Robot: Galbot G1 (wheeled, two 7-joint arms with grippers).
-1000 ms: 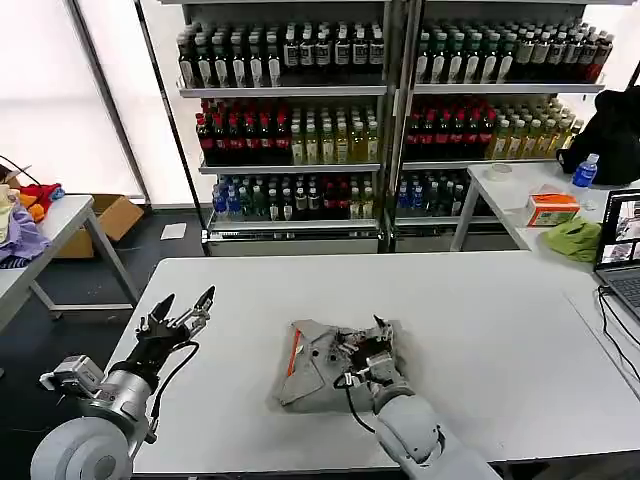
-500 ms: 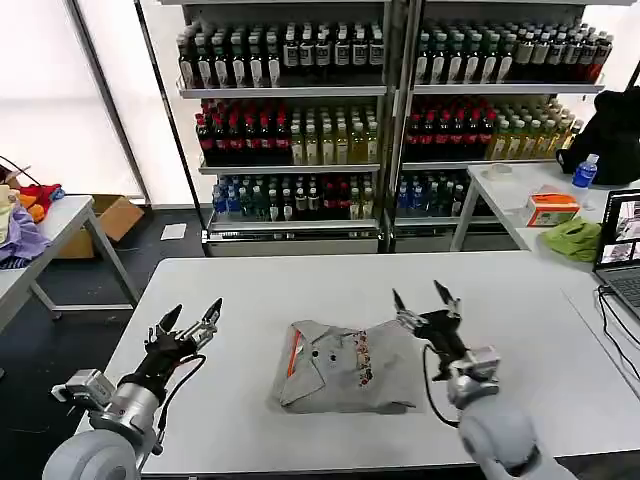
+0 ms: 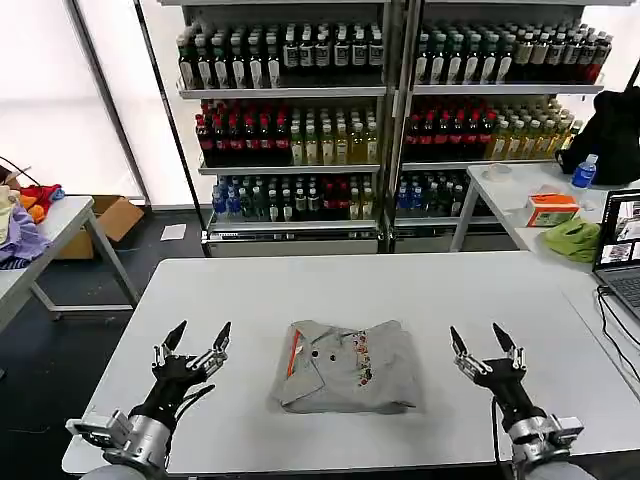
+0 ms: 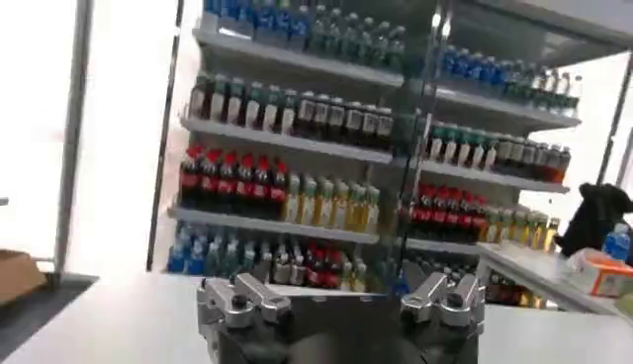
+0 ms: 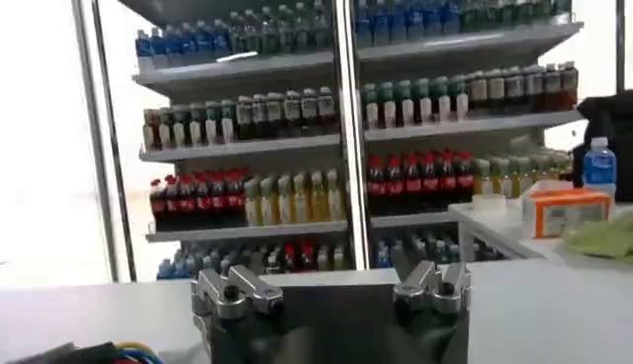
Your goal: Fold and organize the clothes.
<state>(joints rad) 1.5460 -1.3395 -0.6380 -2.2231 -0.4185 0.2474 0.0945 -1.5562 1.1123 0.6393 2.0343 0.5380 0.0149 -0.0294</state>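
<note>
The left gripper (image 3: 196, 342) hovers over the white table (image 3: 520, 290) at about eight o'clock from the table's middle, its two fingers spread wide with nothing between them, pointing away from the robot toward the drink shelves (image 3: 380, 110). It stands well apart from the clothes.

At the table's middle, slightly toward six o'clock, lies the grey shirt (image 3: 348, 366), folded into a compact, roughly square bundle. Its collar and a strip of orange-red trim (image 3: 292, 352) sit along the edge at nine o'clock, and a small row of coloured marks runs down the middle of the top face. It rests flat and touches neither gripper.

The cloth looks light, soft and limp, so it would likely sag and come unfolded if lifted by one corner or a single layer. A safer hold, I judge, takes all layers together at two opposite edges, nine and three o'clock, one gripper to each, or slides the bundle across the smooth top without lifting.

The right gripper (image 3: 485, 352) hovers at about four o'clock from the middle, near the bundle's three-o'clock edge but clear of it, fingers likewise parted and empty
</note>
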